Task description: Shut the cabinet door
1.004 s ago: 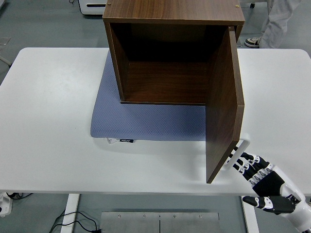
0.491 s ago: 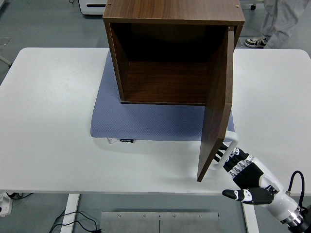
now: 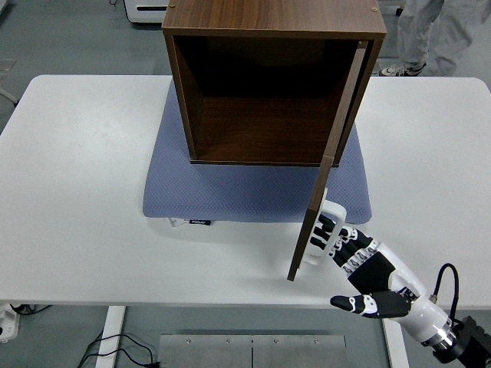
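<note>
A dark wooden cabinet (image 3: 268, 84) stands on a blue-grey mat (image 3: 238, 192) at the table's middle back. Its door (image 3: 328, 157) is hinged on the right side and stands open, swung out toward me and angled a little to the left. A white handle (image 3: 318, 230) sits on the door's outer face near its free edge. My right hand (image 3: 345, 253) comes in from the bottom right. Its fingers (image 3: 331, 234) reach through the handle, tips toward the door's outer face, and its thumb (image 3: 360, 303) sticks out apart. It holds nothing. The left arm is out of view.
The white table (image 3: 84, 192) spreads wide to the left of the cabinet. A person's legs (image 3: 430, 34) show at the top right, behind the table. A white device (image 3: 149, 9) stands on the floor at the top left.
My right hand has moved left and forward along the table's front. The door has swung leftward with it, its free edge going from about the right third toward the middle.
</note>
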Robot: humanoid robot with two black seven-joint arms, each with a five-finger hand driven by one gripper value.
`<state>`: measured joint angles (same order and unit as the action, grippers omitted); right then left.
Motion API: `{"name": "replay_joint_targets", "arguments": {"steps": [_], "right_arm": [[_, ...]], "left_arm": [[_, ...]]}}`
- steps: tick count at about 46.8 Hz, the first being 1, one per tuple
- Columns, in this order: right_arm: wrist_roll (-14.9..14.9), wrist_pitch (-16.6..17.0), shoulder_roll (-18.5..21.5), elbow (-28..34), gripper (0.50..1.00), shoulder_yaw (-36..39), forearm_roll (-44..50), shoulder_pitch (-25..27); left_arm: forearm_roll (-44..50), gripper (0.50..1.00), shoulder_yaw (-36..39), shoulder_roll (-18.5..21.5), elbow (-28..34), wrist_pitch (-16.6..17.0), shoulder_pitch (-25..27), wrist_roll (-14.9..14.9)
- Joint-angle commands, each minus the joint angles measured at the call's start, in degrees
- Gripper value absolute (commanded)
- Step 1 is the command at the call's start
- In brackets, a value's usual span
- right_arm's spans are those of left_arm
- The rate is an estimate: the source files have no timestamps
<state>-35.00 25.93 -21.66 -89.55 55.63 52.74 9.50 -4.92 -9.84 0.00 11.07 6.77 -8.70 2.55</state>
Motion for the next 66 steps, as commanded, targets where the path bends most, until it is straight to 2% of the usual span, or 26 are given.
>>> {"name": "replay_joint_targets", "arguments": {"steps": [1,17,34,41,57,66], "right_arm": [[0.0,-1.1,0.3,0.0,1.000,-0.7,0.0,-0.8],[0.0,-5.6,4.1,1.0,1.000,-3.1,0.1,-4.5],[0.0,-7.2,7.2,2.4,1.000,-6.3,0.6,-7.0],[0.0,-9.8,7.7,2.9,1.000,-7.9,0.6,-9.0],[0.0,-12.3,10.3,5.3,1.000,-8.0,0.4,-10.7],[0.0,-12.7,11.5,5.8,1.000,-8.3,0.3,-11.8]], "left_arm": [[0.0,1.000,0.0,0.0,0.0,0.0,0.0,0.0],[0.0,1.000,0.0,0.0,0.0,0.0,0.0,0.0],[0.0,1.000,0.0,0.0,0.0,0.0,0.0,0.0],[0.0,1.000,0.0,0.0,0.0,0.0,0.0,0.0],[0.0,1.000,0.0,0.0,0.0,0.0,0.0,0.0],[0.0,1.000,0.0,0.0,0.0,0.0,0.0,0.0]]}}
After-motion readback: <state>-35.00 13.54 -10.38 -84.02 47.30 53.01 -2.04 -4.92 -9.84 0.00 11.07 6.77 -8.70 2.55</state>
